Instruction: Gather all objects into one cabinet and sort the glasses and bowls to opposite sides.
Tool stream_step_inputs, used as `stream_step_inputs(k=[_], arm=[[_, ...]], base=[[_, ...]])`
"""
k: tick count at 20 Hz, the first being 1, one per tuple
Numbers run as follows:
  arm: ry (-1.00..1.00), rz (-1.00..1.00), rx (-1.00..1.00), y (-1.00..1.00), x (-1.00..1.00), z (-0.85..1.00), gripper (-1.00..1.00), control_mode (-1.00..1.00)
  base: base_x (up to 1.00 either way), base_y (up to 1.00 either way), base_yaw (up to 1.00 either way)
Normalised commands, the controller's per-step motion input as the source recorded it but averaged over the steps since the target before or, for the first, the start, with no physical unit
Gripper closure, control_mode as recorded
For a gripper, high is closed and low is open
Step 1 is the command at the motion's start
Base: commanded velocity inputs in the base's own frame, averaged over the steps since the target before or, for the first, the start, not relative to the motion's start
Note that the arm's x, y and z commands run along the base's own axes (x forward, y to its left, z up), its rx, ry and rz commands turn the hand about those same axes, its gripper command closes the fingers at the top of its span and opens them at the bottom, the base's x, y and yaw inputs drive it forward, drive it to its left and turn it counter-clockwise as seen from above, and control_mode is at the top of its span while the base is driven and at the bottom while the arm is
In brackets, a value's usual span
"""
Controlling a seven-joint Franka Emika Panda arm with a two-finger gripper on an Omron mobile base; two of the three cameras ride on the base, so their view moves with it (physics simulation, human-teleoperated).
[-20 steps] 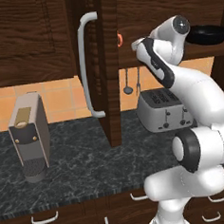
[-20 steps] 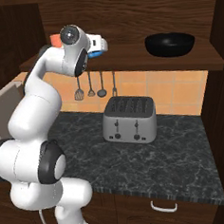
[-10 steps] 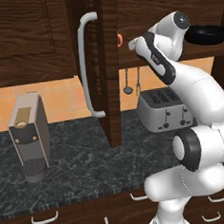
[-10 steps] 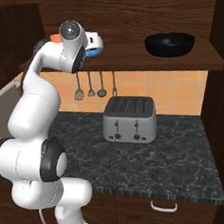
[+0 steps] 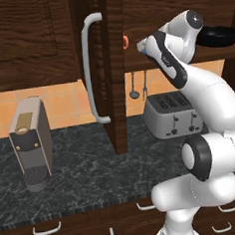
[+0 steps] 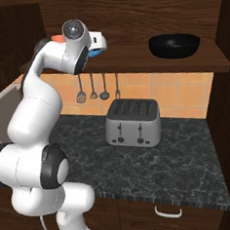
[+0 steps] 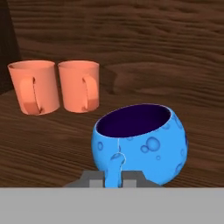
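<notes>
**Blue cup held by its handle at the cabinet shelf, beside the two mugs**

Nearest the hand camera, the gripper has its jaws narrowed tight on the thin loop handle of the bright-blue cup. Pinching the handle rather than the round body makes sense: the bowl of the cup looks too broad and smooth for these short tips. The cup hangs tilted, its mouth open to the top, low over the dark wooden shelf; whether its base already touches the wood is hard to tell from here.

Just behind and to one side stand two coral-orange mugs, side by side and nearly touching, handles turned toward the camera. Bringing the blue cup near them fits the sorting: glasses grouped at one end.

From the base views, the arm reaches up past the open cabinet door with its long pale bar handle. The black bowl sits well apart at the far end of the same shelf, so the opposite-sides layout looks nearly done.

Below, on the dark marble countertop, a toaster and a coffee machine stand clear of the work.
</notes>
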Motion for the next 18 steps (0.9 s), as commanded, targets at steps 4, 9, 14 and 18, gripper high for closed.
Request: stream_step_inputs(k=[4,9,14,18], arm=[[0.0,0.08,0.09,0.03,-0.03,0.0,1.0,-1.0],[0.0,0.07,0.14,0.18,0.0,0.04,1.0,-1.0],[0.0,0.02,0.07,0.32,-0.04,0.0,1.0,-1.0],[0.0,0.0,0.0,0.45,-0.01,0.0,1.0,-1.0]], base=[[0.0,0.0,0.0],[0.0,0.0,0.0],[0.0,0.0,0.0],[0.0,0.0,0.0]])
